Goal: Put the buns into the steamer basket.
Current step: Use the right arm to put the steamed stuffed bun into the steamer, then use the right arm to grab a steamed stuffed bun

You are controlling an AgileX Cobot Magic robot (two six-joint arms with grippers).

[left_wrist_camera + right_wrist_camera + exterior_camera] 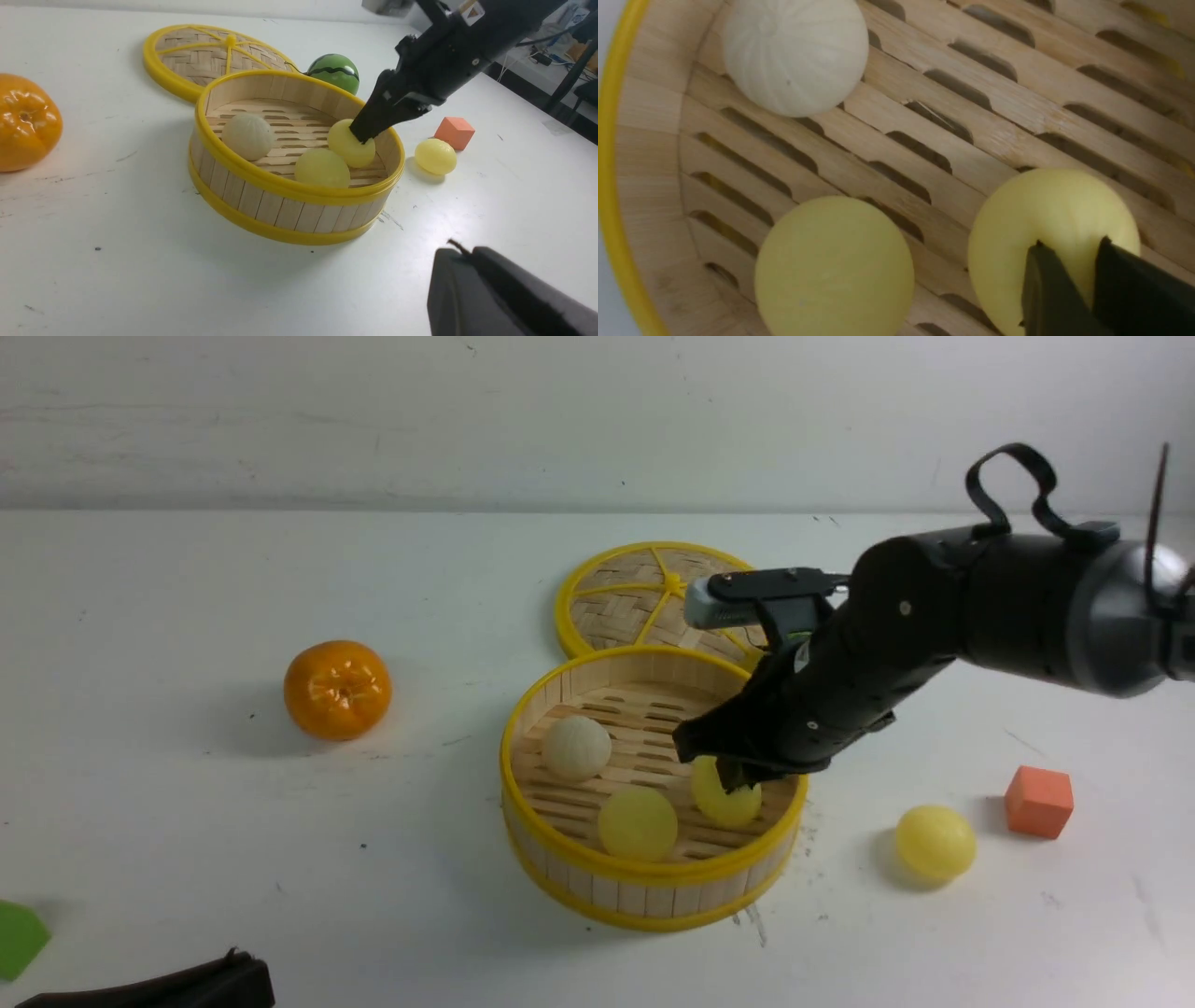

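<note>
Since three buns already sit inside the steamer basket [569, 859], the coming move turns on the fourth bun [935, 843], lying on the table [187, 849] just outside the basket's right wall, on the right arm's side. Right fingers [1045, 289], nearly together, pinch a fold of the pale yellow bun [733, 803] resting on the slats; the left fingers show only partly, but they are nearly closed.

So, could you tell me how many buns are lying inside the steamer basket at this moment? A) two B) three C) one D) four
B: inside the steamer basket lie the cream-white bun and two pale yellow buns, while the fourth bun sits on the table beside the orange cube.
</note>
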